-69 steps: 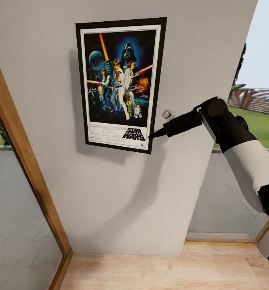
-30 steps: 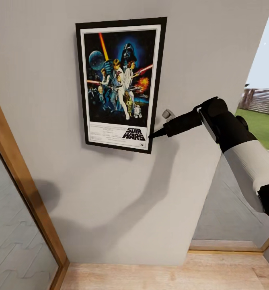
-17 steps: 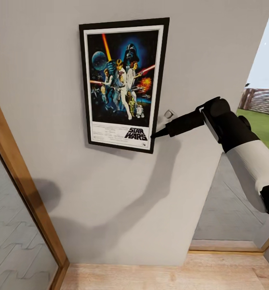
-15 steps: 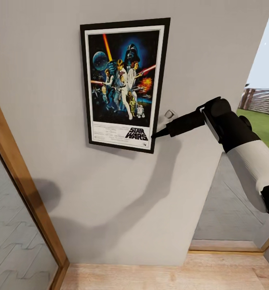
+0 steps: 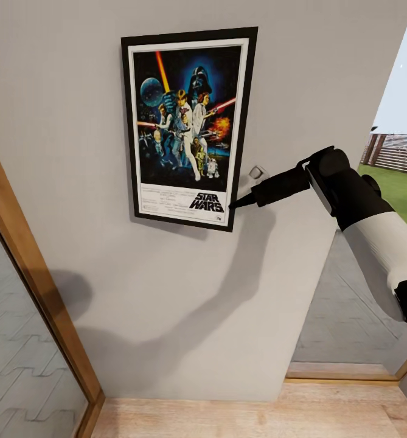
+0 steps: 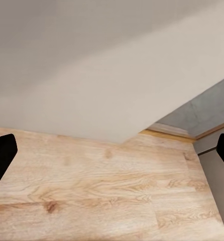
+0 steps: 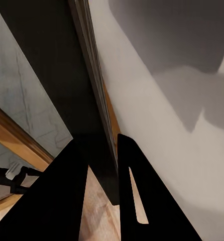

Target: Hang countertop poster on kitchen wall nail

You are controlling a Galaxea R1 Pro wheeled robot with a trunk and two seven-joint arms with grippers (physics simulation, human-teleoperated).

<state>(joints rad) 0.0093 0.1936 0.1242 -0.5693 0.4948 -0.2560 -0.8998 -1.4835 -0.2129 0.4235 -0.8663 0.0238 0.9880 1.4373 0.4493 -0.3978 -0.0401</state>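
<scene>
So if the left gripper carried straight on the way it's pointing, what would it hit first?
Probably the light wooden floor: the open left gripper looks down at the planks near the foot of the pale grey wall, with nothing between, though depth is unclear.

- "STAR WARS", in bold black block letters on two lines, stands at the lower right of the white band beneath the artwork on the upright, black-framed rectangular poster [image 5: 188, 126] against the pale grey wall.
- Fine print left of the title is too small to read.
</scene>
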